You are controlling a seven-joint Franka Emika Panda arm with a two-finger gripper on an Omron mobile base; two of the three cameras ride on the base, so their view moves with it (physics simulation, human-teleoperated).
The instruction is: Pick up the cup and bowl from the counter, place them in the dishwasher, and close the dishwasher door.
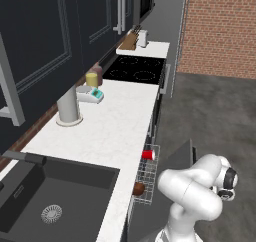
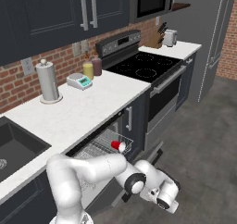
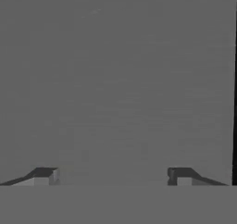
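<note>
The red cup lies on its side in the dishwasher's pulled-out wire rack, white inside showing in the right base view. The dark reddish-brown bowl rests at the rack's near end. The dishwasher door stands partly open, tilted up beside the rack. My arm bends low in front of the dishwasher, its hand out past the door's edge. My gripper is open, the fingertips wide apart with nothing between them, facing a flat grey surface.
The white counter carries a tall grey cylinder, a small scale and a yellow jar. A dark sink lies at the near left, the stove farther on. Grey floor spreads to the right.
</note>
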